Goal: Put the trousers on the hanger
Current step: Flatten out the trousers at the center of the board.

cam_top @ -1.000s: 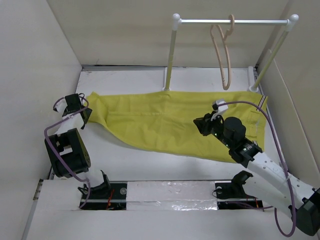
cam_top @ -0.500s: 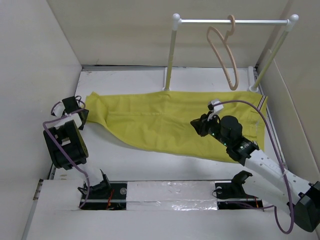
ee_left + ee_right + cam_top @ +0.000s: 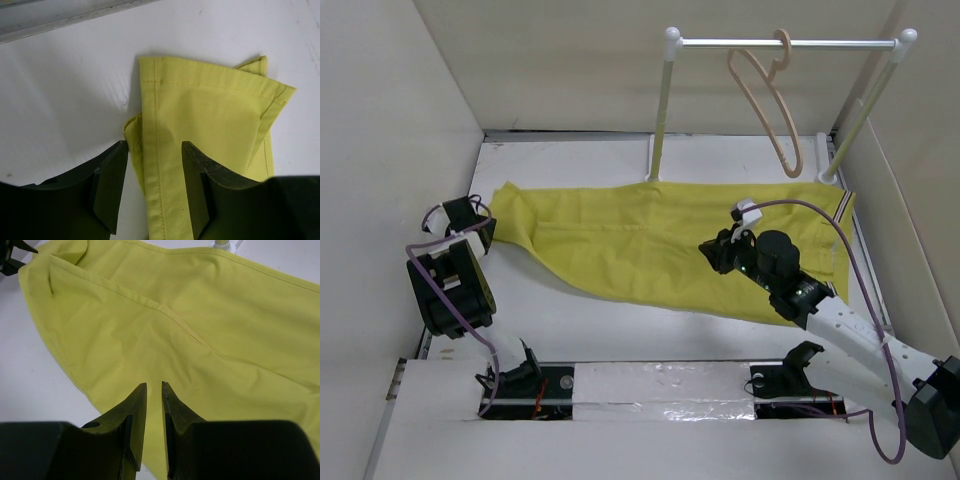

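The yellow-green trousers [image 3: 650, 245] lie flat across the table, with the striped waistband [image 3: 841, 214] at the right and the leg cuffs at the left. The beige hanger [image 3: 792, 168] hangs by its hook from the white rail, tilted. My left gripper [image 3: 483, 228] is open at the cuff end; in the left wrist view its jaws [image 3: 152, 146] straddle the hemmed edge of the trousers [image 3: 210, 110]. My right gripper [image 3: 712, 254] hovers over the middle of the trousers [image 3: 190, 325]. Its jaws [image 3: 154, 386] are nearly together, with nothing between them.
The white rail stand [image 3: 660, 110] stands at the back, its feet just behind the trousers. Pale walls close in on the left, back and right. A taped strip [image 3: 660, 385] with the arm bases runs along the near edge.
The hanger has swung on the rail and now shows more of its outline. My right gripper has shifted slightly left over the trousers. My left arm has lowered slightly.
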`<act>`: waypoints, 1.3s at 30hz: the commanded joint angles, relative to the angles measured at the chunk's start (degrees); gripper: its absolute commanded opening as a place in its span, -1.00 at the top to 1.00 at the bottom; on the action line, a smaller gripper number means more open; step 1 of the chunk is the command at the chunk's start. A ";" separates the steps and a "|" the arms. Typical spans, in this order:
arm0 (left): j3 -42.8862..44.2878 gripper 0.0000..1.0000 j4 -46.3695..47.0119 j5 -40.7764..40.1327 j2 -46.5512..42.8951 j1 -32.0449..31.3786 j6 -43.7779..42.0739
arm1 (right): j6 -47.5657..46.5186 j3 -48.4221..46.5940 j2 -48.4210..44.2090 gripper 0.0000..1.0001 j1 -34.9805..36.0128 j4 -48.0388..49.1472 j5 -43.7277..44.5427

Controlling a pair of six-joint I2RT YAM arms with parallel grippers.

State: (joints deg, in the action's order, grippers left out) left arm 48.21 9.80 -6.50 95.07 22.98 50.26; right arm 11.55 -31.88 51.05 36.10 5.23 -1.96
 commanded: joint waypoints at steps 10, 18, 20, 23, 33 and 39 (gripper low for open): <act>0.40 0.43 4.62 1.93 0.03 0.22 0.10 | -1.18 -1.87 0.54 0.52 0.55 3.47 -0.15; 2.33 0.19 -0.66 -0.44 -1.55 0.22 -1.66 | -1.27 -1.78 -0.07 0.52 0.55 3.38 -0.15; 3.12 0.19 -1.89 0.00 -1.73 0.22 -1.74 | -1.09 -1.78 0.10 0.52 0.55 3.47 -0.15; 2.86 0.20 -2.51 0.44 -2.60 0.22 -1.66 | -1.18 -1.96 0.19 0.52 0.55 3.20 -0.50; 2.68 0.27 -0.84 3.95 -2.79 0.22 0.10 | -1.18 -1.96 0.02 0.52 0.55 3.29 -0.59; 2.42 0.27 -0.75 3.25 -1.29 -0.31 1.07 | -1.18 -1.87 -0.51 0.52 0.55 3.03 -0.07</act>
State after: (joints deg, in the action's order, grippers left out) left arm 49.39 8.47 -3.20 93.69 22.87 50.48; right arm 11.33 -31.88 51.66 36.10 5.21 -2.07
